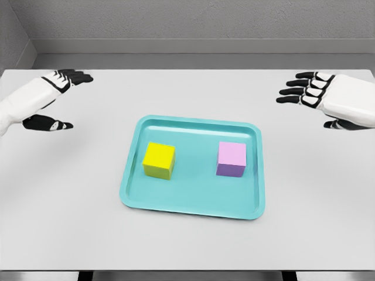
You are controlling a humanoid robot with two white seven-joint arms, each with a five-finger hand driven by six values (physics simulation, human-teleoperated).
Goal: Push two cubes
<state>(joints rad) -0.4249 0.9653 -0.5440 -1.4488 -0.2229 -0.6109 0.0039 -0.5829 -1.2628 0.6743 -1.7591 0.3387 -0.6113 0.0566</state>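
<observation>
We see neither cube touched yet: the yellow cube [159,160] and pink cube [231,158] sit apart on the teal tray [193,206] mid-bench, while our left hand [51,100] and right hand [316,96] hover wide, fingers spread, holding nothing

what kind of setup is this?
Likely a simulated tabletop test cell: a plain white table against bare grey walls, holding only a teal tray with a yellow cube and a pink cube.
</observation>
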